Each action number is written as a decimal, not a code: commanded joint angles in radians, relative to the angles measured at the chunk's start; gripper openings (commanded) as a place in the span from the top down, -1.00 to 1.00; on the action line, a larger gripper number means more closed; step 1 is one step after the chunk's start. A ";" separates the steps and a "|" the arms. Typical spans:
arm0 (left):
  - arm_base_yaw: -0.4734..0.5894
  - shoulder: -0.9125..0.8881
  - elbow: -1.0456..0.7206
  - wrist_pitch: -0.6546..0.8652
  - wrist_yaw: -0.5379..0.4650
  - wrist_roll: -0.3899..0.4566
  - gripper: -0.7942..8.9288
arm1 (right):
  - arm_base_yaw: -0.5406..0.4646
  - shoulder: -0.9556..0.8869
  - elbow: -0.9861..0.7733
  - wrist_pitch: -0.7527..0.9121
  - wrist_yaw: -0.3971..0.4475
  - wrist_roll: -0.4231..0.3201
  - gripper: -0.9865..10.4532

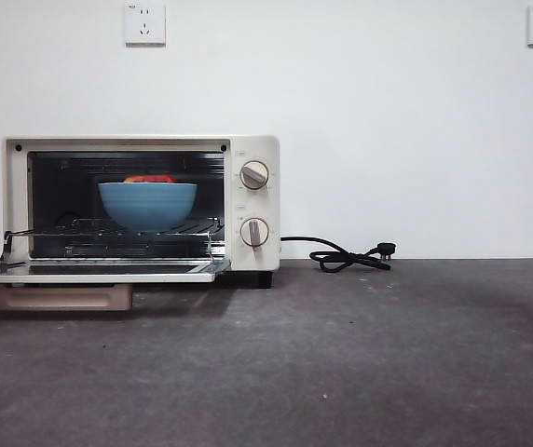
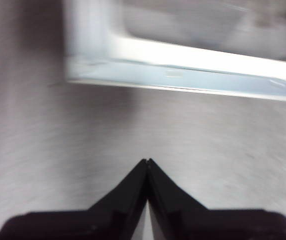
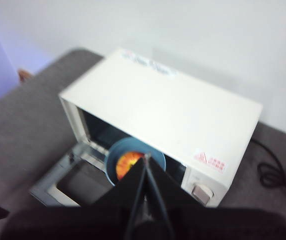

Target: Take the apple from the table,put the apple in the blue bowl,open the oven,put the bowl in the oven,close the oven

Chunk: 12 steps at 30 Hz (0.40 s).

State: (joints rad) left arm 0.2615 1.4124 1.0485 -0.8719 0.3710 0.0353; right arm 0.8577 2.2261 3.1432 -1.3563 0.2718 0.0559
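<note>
Toaster oven (image 1: 248,149) door down; blue bowl (image 1: 147,205) with apple (image 3: 128,163) on rack. Left pincer (image 2: 147,161), right pincer (image 3: 146,162) clenched, empty.

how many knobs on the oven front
2. Both sit on the oven's right panel, beside the open door: the upper knob near the top, the lower knob straight below it. The right wrist view shows only one.
</note>
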 commanded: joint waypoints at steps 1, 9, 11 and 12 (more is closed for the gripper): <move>0.044 0.053 -0.003 0.002 0.006 -0.011 0.85 | 0.023 -0.091 -0.071 -0.029 0.002 -0.008 0.85; 0.093 0.224 -0.003 0.056 0.121 -0.043 0.85 | 0.066 -0.433 -0.657 -0.029 0.043 0.010 0.85; 0.095 0.258 -0.003 0.090 0.130 -0.065 0.85 | 0.066 -0.518 -0.810 -0.029 0.043 0.042 0.85; 0.095 0.273 -0.003 0.108 0.128 -0.077 0.85 | 0.066 -0.563 -0.891 -0.029 0.048 0.050 0.85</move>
State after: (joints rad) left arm 0.3519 1.6726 1.0485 -0.7750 0.4911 -0.0151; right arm 0.9234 1.7039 2.3669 -1.3563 0.3145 0.0753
